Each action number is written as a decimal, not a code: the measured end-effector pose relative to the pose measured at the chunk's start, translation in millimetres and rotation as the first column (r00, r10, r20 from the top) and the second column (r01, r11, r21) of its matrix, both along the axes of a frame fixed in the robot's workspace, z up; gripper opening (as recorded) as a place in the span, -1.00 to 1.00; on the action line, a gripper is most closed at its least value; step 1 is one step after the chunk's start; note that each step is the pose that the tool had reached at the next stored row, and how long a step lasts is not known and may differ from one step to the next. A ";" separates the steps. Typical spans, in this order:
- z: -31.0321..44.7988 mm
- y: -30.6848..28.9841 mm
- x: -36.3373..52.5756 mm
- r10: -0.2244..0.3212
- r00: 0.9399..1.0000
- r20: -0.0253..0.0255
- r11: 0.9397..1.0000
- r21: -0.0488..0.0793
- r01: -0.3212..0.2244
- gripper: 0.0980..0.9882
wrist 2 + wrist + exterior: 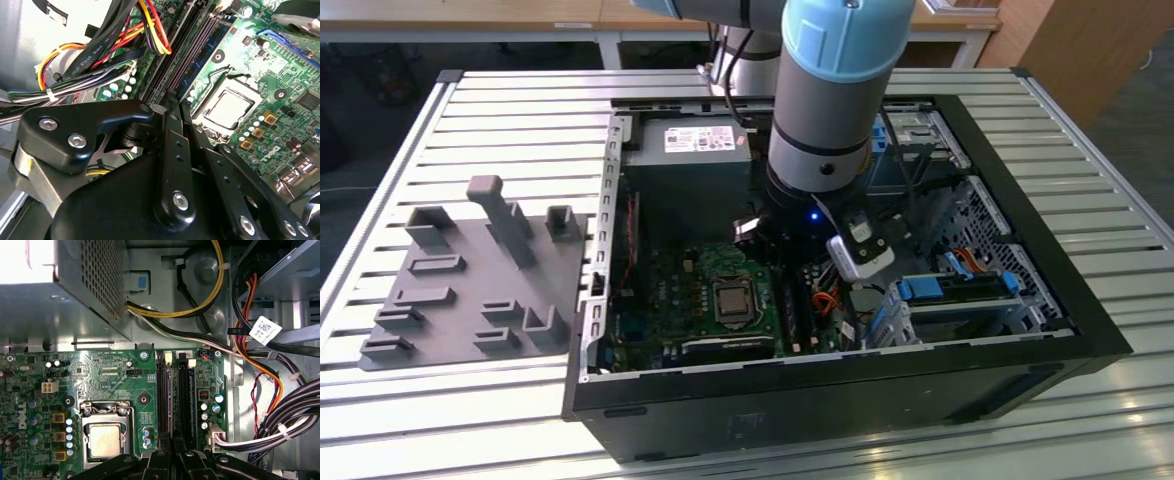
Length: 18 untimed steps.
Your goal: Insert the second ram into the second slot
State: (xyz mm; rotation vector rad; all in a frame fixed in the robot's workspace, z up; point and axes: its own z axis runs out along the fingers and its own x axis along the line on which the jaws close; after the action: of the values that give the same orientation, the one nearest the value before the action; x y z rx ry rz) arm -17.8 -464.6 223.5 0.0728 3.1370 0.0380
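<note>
— Grey tray (467, 270) lies well apart from the pincer (173, 452), outside the case (1067, 330). Pincer position?
— Down inside the case, over the board (100, 370). CPU (105, 440) near it on one side, cables (280, 425) on the other.
— Ram?
— Blue ram (211, 45) stands among the slots (185, 395), just ahead of the pincer. Opening and hold: nearly shut, holding nothing.

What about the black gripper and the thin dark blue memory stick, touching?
Cannot tell. In the second wrist view the black gripper ends at the dark blue memory stick, but its own body hides any contact.
</note>
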 end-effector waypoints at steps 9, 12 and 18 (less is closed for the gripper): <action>-0.9 0.1 0.6 0.027 1.000 0.000 1.000 0.000 -0.027 -0.91; -1.6 0.3 0.6 0.037 0.999 0.000 0.999 0.000 -0.037 -0.91; -4.1 0.3 0.6 0.037 0.999 0.000 0.999 0.000 -0.037 -0.91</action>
State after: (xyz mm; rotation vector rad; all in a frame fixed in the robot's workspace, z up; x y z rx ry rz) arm -17.3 -464.4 219.5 0.0144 3.1383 0.0384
